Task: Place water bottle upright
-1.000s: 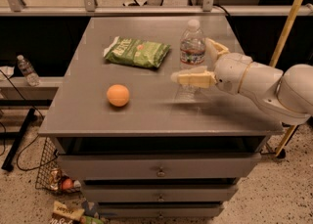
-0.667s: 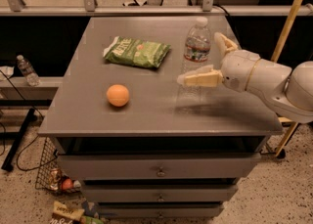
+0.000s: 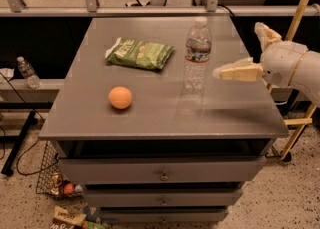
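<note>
The water bottle stands upright on the grey cabinet top, right of centre. It is clear ribbed plastic with a white cap and a dark-and-red label band. My gripper is open to the right of the bottle, clear of it and empty. One cream finger points left toward the bottle and the other sticks up behind it. An orange ball lies at the front left of the top.
A green snack bag lies at the back left of the top. A small clear bottle stands on a low shelf at the left. A yellow pole leans at the right. A wire basket and litter sit on the floor.
My gripper has drawn back to the right, away from the bottle. The bottle stays standing upright where it was set.
</note>
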`<state>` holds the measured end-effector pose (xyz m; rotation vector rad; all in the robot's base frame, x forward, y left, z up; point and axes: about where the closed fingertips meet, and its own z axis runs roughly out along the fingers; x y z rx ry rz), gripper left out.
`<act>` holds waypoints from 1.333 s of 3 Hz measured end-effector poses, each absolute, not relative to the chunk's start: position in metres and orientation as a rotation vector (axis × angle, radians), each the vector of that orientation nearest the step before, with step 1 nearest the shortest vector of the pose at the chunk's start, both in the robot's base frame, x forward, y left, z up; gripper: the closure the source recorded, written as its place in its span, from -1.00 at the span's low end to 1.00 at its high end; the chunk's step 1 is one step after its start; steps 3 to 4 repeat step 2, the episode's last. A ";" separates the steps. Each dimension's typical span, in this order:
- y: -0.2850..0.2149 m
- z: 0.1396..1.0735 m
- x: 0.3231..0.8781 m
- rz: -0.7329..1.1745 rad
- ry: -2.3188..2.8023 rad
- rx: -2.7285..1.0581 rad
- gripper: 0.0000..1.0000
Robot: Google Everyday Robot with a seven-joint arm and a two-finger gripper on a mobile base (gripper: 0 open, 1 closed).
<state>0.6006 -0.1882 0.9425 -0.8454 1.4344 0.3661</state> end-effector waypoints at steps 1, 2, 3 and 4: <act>-0.221 0.950 0.592 0.326 1.449 -0.815 -1.00; -0.221 0.950 0.592 0.326 1.449 -0.815 -1.00; -0.221 0.950 0.592 0.326 1.449 -0.815 -1.00; -0.221 0.950 0.592 0.326 1.449 -0.815 -1.00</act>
